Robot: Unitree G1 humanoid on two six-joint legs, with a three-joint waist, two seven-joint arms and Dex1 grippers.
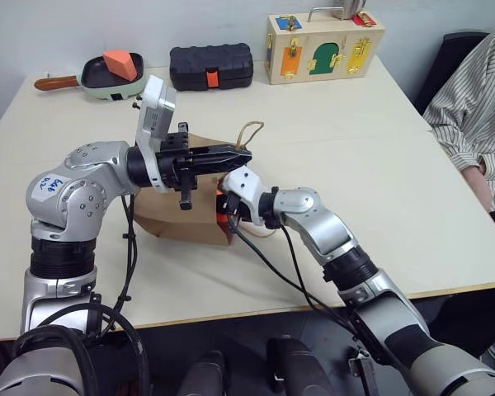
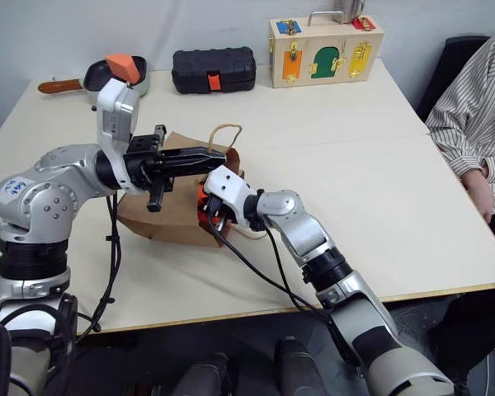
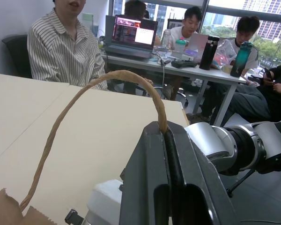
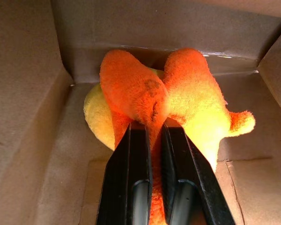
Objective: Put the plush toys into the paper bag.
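The brown paper bag [image 1: 172, 219] lies on its side on the table, mouth toward my right arm. My left gripper [image 1: 241, 155] is shut on one twisted loop handle [image 3: 79, 96] and holds it up level. Reaching into the bag's mouth, my right gripper [image 4: 153, 127] has its fingers closed on a limb of the orange plush toy [image 4: 131, 89]. That toy rests on the bag's inner wall. The yellow plush toy [image 4: 92, 113] lies behind it, mostly hidden. The bag's other handle [image 1: 249, 129] lies on the table.
At the table's far edge stand a black ribbed case [image 1: 211, 66], a pan holding an orange wedge block [image 1: 121, 64] and a wooden latch box [image 1: 323, 45]. A person in a striped shirt [image 1: 478, 107] sits at the right side.
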